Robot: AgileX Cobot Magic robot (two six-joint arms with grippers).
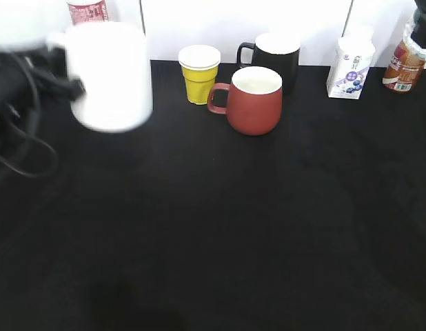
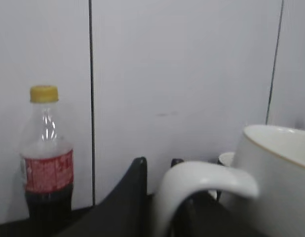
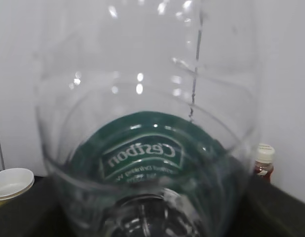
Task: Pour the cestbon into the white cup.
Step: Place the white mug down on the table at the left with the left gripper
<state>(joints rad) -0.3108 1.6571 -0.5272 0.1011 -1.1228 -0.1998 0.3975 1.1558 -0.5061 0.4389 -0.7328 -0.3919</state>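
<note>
The white cup (image 1: 109, 76) is blurred and held off the black table (image 1: 234, 227) at the far left. My left gripper (image 1: 65, 86) is shut on its loop handle. In the left wrist view the handle arches between the dark fingers (image 2: 158, 168), and the cup body (image 2: 281, 182) is at the right. The cestbon (image 3: 142, 98) fills the right wrist view, with its dark green label (image 3: 142, 155) seen through the clear plastic. My right gripper (image 3: 147, 219) is mostly hidden behind the bottle and grips it. In the exterior view only a dark part of the right arm (image 1: 423, 21) shows at the top right edge.
Along the back wall stand a cola bottle (image 1: 87, 10) (image 2: 46, 163), a yellow paper cup (image 1: 199, 72) (image 3: 12, 182), a red-brown mug (image 1: 254, 100), a black mug (image 1: 275, 58), a milk carton (image 1: 349, 69) and a brown drink bottle (image 1: 404, 65) (image 3: 263, 160).
</note>
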